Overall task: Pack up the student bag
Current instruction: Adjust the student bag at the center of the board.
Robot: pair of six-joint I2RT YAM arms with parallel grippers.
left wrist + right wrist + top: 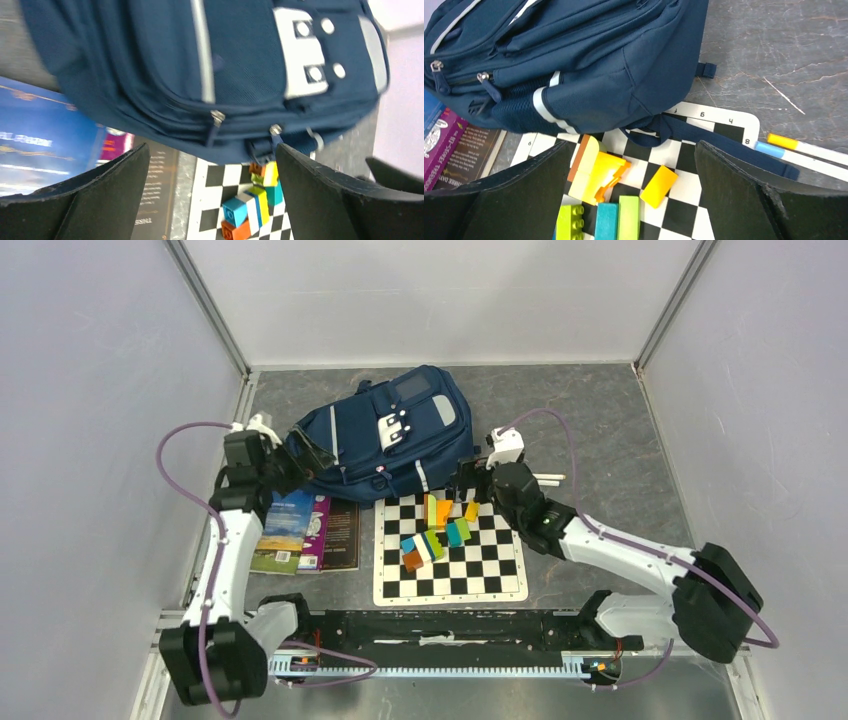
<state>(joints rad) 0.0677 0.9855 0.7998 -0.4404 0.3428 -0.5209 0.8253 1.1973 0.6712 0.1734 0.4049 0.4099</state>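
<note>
Beside the large navy blue fabric backpack (385, 435), the left gripper (212, 146) and right gripper (635, 143) each hover with jaws apart, empty.

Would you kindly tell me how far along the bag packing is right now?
Done: nothing visibly; the student bag looks zipped. In hand: nothing; left pincer and right pincer hover open beside it. Remaining: books, building blocks, chessboard and pens all lie outside the bag.
</note>
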